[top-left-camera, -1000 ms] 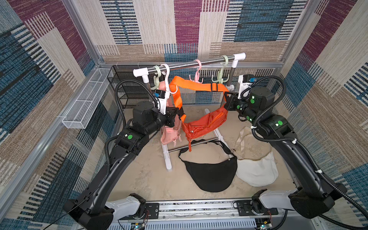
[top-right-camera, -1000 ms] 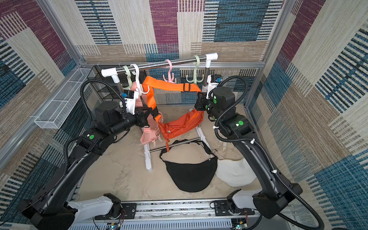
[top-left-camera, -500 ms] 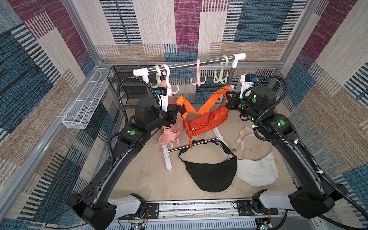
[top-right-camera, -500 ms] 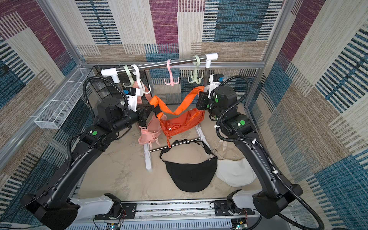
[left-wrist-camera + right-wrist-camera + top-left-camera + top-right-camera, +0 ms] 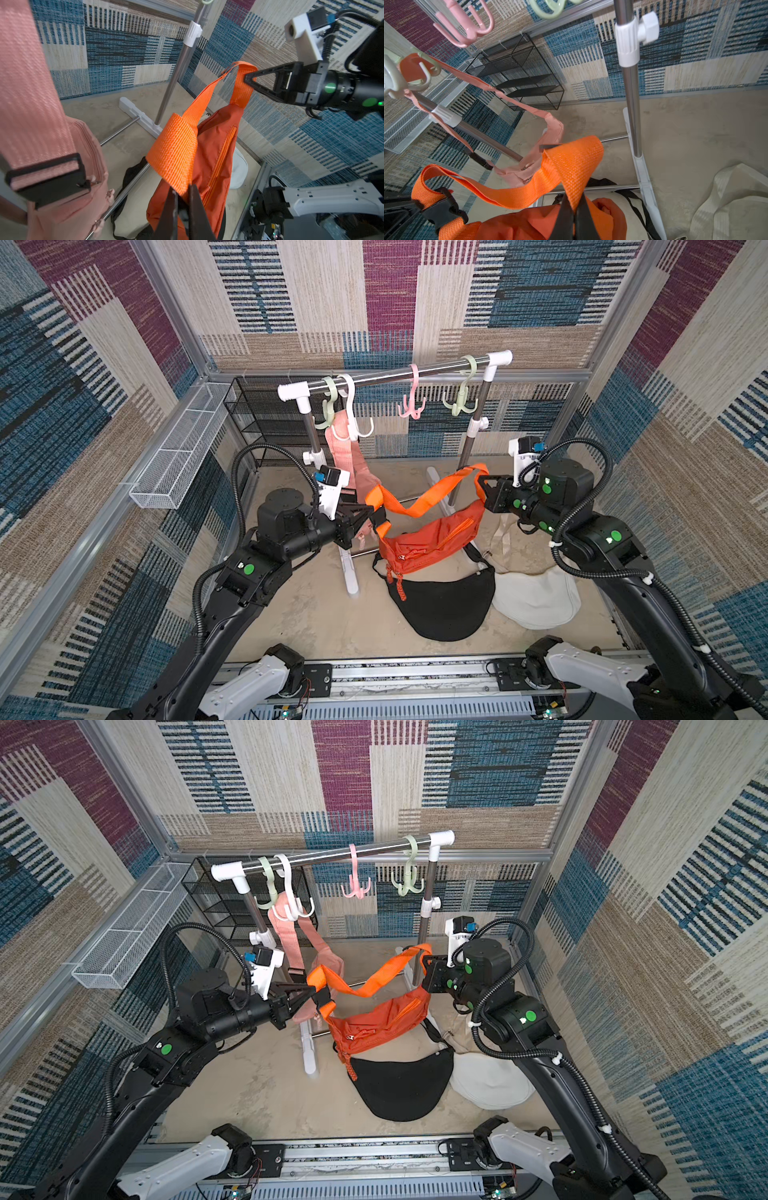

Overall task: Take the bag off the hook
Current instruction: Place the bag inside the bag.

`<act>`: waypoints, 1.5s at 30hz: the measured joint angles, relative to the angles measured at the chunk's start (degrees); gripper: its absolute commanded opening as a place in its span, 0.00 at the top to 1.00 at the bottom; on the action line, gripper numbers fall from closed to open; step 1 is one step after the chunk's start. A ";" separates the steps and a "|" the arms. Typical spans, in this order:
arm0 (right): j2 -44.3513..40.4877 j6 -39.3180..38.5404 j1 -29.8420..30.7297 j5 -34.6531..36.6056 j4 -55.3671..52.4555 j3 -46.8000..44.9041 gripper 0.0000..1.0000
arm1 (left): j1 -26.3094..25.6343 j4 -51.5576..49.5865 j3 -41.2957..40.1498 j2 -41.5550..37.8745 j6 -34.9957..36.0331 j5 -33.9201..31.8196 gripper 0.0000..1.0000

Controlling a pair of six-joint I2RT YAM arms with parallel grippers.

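My left tool [image 5: 371, 511] is pinched on the strap [image 5: 419, 502] by the buckle, and my right tool [image 5: 479, 481] is pinched on its far end. Orange sling bag [image 5: 430, 540] hangs between them, below and in front of the rack rail [image 5: 395, 378], strap off the pink hook [image 5: 411, 406].

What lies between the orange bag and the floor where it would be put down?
The orange bag hangs by its strap, clamped by the left gripper and right gripper. Below it the black bag and the rack's low crossbar seem to lie in the way.
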 measured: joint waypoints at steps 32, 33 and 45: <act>-8.63 15.37 3.08 -16.52 -9.99 -28.39 1.00 | -0.04 -31.85 -22.93 -19.91 -17.97 0.81 1.00; -7.93 15.34 3.10 -16.11 -8.31 -28.98 1.00 | -0.04 -31.74 -22.93 -18.73 -17.97 -0.63 1.00; -1.46 12.33 3.10 -7.02 5.92 -31.45 0.95 | -0.04 -21.88 -25.35 -11.67 -19.39 -11.80 1.00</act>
